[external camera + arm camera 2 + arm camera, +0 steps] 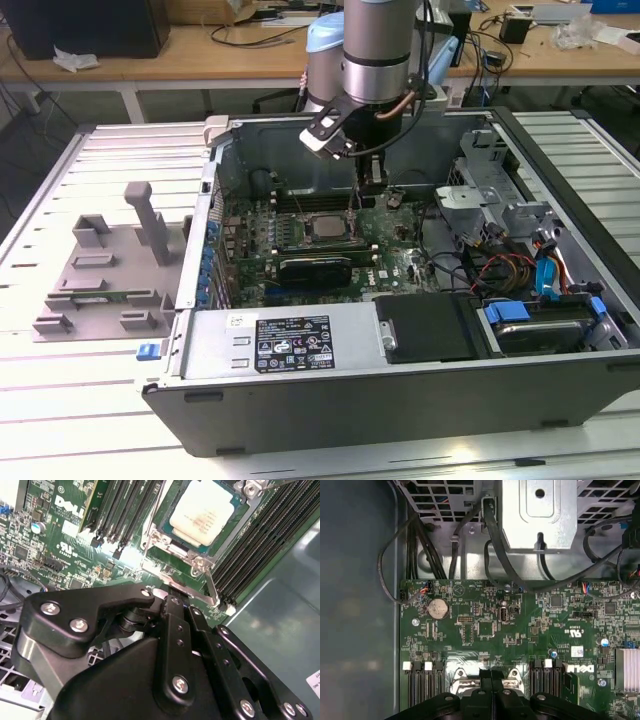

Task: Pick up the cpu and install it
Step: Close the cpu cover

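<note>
The cpu (202,512), a small square chip with a silver-grey top, lies flat in the metal-framed socket (152,542) on the green motherboard (485,625) inside the open computer case (330,395). In the exterior view the cpu (325,227) sits mid-board. My gripper (372,182) hangs over the board just beyond the socket, towards the exterior view's right and rear. Its black fingers (492,676) are pressed together and nothing shows between them. In the second wrist view the gripper (175,597) ends close to the socket's metal lever (212,585), apart from the cpu.
Memory slots (260,535) flank the socket. A long black expansion card (315,266) lies in front of it, with the power supply (290,342) nearer still. A metal drive cage (490,190) with cables stands on the exterior view's right. A grey fixture (105,270) sits outside the case.
</note>
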Robot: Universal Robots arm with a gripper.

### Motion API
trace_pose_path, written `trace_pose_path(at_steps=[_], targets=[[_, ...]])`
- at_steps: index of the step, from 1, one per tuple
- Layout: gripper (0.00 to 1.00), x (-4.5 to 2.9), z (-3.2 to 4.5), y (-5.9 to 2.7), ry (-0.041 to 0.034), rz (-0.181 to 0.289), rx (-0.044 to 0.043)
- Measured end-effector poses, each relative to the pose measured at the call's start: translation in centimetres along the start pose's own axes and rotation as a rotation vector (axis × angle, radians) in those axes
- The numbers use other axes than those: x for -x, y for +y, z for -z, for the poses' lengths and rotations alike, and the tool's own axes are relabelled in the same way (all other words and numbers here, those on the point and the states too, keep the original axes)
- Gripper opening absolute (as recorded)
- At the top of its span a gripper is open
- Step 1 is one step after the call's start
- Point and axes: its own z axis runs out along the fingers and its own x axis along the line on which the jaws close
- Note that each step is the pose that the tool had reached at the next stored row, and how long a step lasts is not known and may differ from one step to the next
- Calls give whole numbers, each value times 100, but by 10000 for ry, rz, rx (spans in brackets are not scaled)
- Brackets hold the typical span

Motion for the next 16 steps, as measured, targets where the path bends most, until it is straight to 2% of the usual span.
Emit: trace_pose_path(at_steps=[6,16], targets=[[11,0,-1,-26,3,-2,-1],[11,-2,-67,-40,4,-2,0]])
